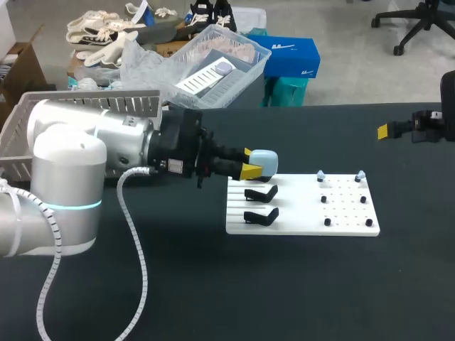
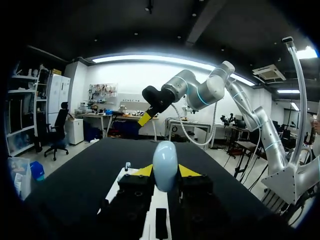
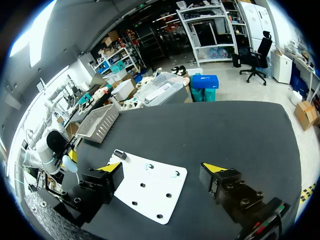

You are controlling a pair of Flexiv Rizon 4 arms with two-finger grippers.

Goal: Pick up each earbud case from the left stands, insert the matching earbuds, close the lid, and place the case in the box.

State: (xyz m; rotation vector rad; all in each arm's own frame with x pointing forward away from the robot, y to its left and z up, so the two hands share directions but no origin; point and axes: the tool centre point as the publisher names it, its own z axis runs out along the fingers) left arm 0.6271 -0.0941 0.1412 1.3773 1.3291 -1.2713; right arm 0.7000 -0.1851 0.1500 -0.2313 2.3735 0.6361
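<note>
L gripper [image 1: 252,162]: I'm holding it clamped on the case, yellow tips pinching both sides.
Case [image 1: 265,162]: pale blue, hanging btwn the fingers just over the white board's [image 1: 306,217] L end.
Stands [image 1: 260,193]: three black ones sitting on the board, near the case.
R gripper [image 3: 161,167]: hovering wide open, gripping nothing, well apart from the board.

On the board's [image 1: 298,220] left half, stands [image 1: 260,215]; along its back right, earbuds [image 1: 321,175] — basket [image 1: 121,103] behind, to the left.
</note>
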